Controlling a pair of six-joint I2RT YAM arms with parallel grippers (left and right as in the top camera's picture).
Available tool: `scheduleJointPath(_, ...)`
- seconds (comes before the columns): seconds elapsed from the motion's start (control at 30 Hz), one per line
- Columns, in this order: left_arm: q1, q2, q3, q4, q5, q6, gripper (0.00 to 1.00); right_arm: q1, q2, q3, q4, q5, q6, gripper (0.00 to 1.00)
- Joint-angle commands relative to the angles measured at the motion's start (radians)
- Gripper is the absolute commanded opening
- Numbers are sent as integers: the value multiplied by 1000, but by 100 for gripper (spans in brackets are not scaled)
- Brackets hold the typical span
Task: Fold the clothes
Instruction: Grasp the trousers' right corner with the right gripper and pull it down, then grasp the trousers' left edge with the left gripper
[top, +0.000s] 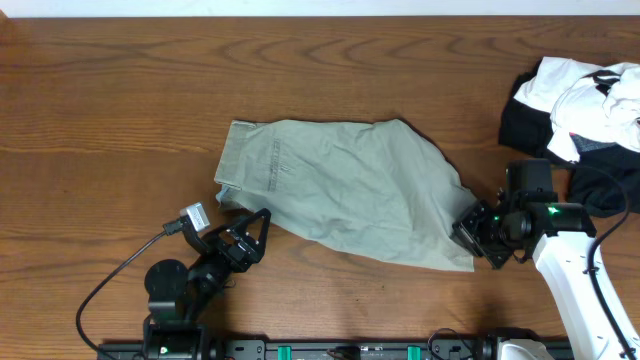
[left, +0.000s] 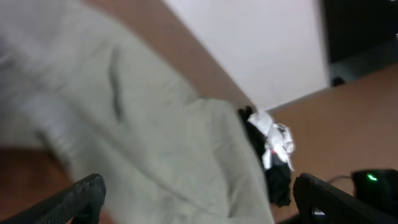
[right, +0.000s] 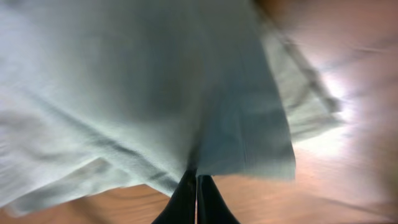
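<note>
The clothes (top: 340, 185) are one wrinkled khaki garment spread across the middle of the wooden table (top: 120, 90). My left gripper (top: 252, 224) stands open at the garment's near-left corner. In the left wrist view its two black fingers (left: 81, 196) are wide apart, with khaki cloth (left: 155, 143) beyond the left gripper (left: 202, 205). My right gripper (top: 463, 230) is at the garment's near-right corner. In the right wrist view the right gripper (right: 196, 180) is shut, pinching a fold of the cloth (right: 143, 81) at its tips.
A heap of black and white garments (top: 580, 110) lies at the far right of the table and shows in the left wrist view (left: 270, 149) beyond the khaki cloth. The left arm's cable (top: 120, 275) loops over the near-left table.
</note>
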Motion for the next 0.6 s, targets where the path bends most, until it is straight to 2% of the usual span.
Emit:
scheduleJointPath(0.0,3,26,2,-71,-79,-19,98,-2,-13,-1,-58,222,3,8)
scheduleJointPath(0.07,2,44,2,-120,-120,-19,98,-2,-13,-2,-104,310,33,16)
scheduleJointPath(0.13,2,69,2,-121,-121,-24,98,-2,-13,-2,-123,328,36,18)
scheduleJointPath(0.17,2,83,2,-112,-120,-35,98,-2,-13,-2,-123,328,36,24)
scheduleJointPath(0.23,2,104,2,-90,-120,-57,98,-2,-13,-1,-120,321,36,47)
scheduleJointPath(0.27,2,113,2,-75,-117,-57,98,-2,-13,-2,-116,316,36,69)
scheduleJointPath(0.3,2,120,3,-57,-114,-62,98,-2,-13,-2,-111,310,35,99)
scheduleJointPath(0.4,3,138,11,-17,-121,-125,98,-2,-13,-2,-109,305,35,99)
scheduleJointPath(0.57,2,195,13,-58,-168,-345,98,-2,-13,-1,-108,290,36,99)
